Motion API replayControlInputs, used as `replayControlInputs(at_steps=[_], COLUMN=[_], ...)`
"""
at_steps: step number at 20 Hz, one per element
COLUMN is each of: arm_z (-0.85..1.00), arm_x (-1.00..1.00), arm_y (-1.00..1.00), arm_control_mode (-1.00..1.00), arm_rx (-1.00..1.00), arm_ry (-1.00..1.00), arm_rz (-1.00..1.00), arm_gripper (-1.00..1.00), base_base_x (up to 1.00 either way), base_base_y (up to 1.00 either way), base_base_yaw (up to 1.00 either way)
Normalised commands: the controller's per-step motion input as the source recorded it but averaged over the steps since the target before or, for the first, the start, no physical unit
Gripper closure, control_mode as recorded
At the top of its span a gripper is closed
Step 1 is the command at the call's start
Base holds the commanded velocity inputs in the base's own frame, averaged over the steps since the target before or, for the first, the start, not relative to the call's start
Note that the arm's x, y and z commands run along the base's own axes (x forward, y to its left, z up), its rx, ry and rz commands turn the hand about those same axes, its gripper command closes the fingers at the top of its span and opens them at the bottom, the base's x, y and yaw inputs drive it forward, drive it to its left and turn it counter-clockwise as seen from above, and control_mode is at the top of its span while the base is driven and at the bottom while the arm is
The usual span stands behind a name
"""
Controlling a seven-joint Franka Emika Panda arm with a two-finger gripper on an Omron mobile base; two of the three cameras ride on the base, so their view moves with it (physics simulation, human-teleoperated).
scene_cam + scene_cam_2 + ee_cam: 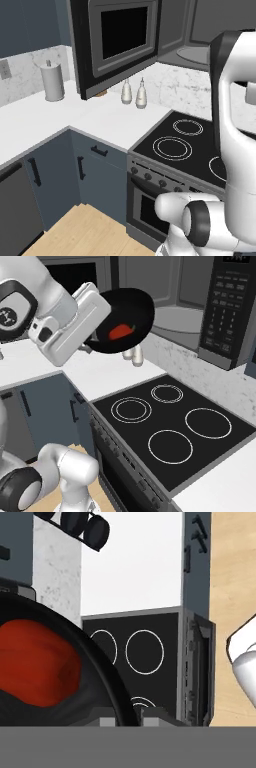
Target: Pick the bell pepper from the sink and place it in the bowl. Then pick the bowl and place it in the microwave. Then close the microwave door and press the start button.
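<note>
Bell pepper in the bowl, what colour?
Red, clearest in the right base view: bell pepper inside the black bowl.

Pretty clearly a home kitchen, rendered rather than filmed

You've got a black glass cooktop (pixel 170 426) with white ring burners and a row of knobs on the oven front (pixel 150 200) under it, a white tabletop (pixel 60 125) wrapping round a corner, slate-blue cabinets (pixel 55 175) with dark bar handles, and marble-look backsplash (pixel 185 85). A built-in microwave (pixel 227 311) with a button panel sits above the stove, its door (pixel 117 42) swung open. Two little bottles (pixel 134 93), a paper towel roll (pixel 52 81), light wood floor (pixel 85 232).
</note>
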Motion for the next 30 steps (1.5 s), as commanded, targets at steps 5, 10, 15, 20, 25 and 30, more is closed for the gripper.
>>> replayControlInputs(at_steps=[5, 10, 15, 20, 25, 30], arm_z=[0.0, 0.0, 0.01, 0.0, 0.0, 0.0], arm_x=[0.42, 0.55, 0.5, 0.56, 0.53, 0.53], arm_y=[-0.18, -0.13, -0.1, -0.23, -0.35, -0.34], arm_control_mode=[-1.0, -1.0, -1.0, -1.0, -1.0, -1.0], arm_rx=[0.0, 0.0, 0.0, 0.0, 0.02, 0.02], arm_ry=[-0.11, -0.01, 0.0, 0.0, 0.01, 0.0], arm_rz=[0.1, 0.02, 0.0, 0.0, 0.0, 0.0], arm_gripper=[1.0, 1.0, 1.0, 1.0, 1.0, 1.0], base_base_x=[0.0, 0.0, 0.0, 0.0, 0.0, 0.0], base_base_y=[0.0, 0.0, 0.0, 0.0, 0.0, 0.0], base_base_yaw=[0.0, 0.0, 0.0, 0.0, 0.0, 0.0])
